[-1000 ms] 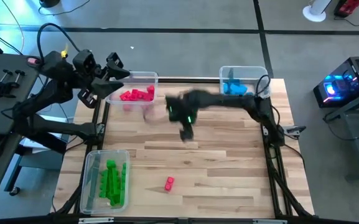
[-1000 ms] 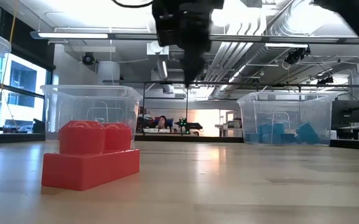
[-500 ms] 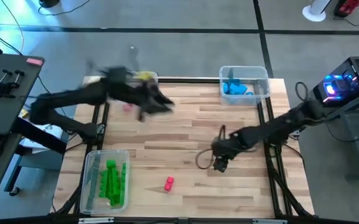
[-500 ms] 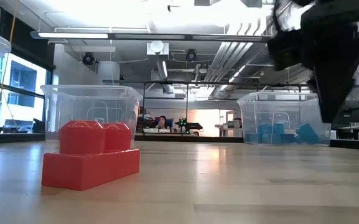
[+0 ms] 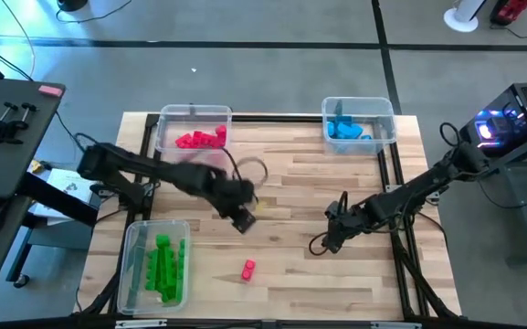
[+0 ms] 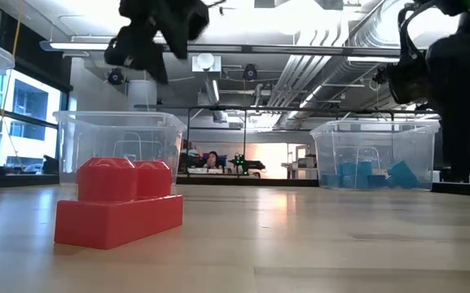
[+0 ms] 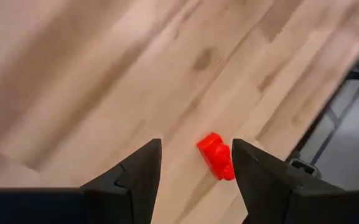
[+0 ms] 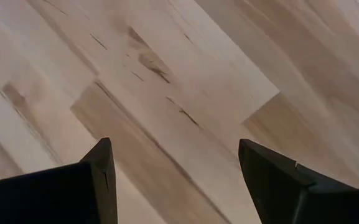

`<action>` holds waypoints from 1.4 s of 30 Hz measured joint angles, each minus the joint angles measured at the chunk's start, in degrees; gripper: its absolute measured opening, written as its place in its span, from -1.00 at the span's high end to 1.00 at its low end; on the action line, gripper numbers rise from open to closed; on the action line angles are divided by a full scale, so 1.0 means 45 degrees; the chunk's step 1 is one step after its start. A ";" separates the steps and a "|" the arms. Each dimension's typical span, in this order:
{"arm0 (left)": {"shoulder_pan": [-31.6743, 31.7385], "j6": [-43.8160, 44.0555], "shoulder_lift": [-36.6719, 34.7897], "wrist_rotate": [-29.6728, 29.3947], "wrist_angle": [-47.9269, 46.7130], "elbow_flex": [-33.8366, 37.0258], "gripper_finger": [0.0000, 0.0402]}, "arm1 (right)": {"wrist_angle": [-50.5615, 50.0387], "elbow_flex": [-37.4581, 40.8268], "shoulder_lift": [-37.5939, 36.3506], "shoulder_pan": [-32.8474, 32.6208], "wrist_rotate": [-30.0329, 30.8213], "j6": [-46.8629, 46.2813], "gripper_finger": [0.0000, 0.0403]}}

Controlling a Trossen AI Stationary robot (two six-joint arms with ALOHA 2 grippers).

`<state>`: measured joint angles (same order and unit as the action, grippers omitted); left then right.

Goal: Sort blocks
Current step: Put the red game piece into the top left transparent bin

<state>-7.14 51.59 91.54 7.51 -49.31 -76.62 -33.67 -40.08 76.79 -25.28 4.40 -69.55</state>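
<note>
One red block (image 5: 248, 269) lies loose on the wooden table near its front edge, and fills the near left of the low view (image 6: 119, 203). My left gripper (image 5: 241, 219) hangs open above the table's middle, just beyond this block. In the left wrist view (image 7: 196, 144) the block (image 7: 216, 157) shows between the fingers, farther off. My right gripper (image 5: 331, 240) is open and empty over bare wood right of centre (image 8: 176, 143). Red blocks (image 5: 199, 139), blue blocks (image 5: 345, 128) and green blocks (image 5: 164, 265) lie in clear bins.
The clear bin with red blocks (image 5: 193, 117) stands at the far left, the bin with blue blocks (image 5: 384, 114) at the far right, and the bin with green blocks (image 5: 135, 265) at the near left. The table's dark frame rails run along its left and right sides.
My left gripper has swung from above the red-block bin toward the table's middle and near edge, nearing the loose red block. My right gripper has gone from the table's centre toward the near right and lower. The red block has stayed where it was.
</note>
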 joint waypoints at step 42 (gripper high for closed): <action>-0.5024 0.7841 0.4286 -0.3927 0.4004 -0.0005 0.09 | 0.6980 0.1589 0.0010 -0.4525 0.4390 -0.7859 -0.07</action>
<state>-29.75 86.88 110.83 -10.16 -31.30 -76.64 -2.26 -32.93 76.84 -45.64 24.16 -104.91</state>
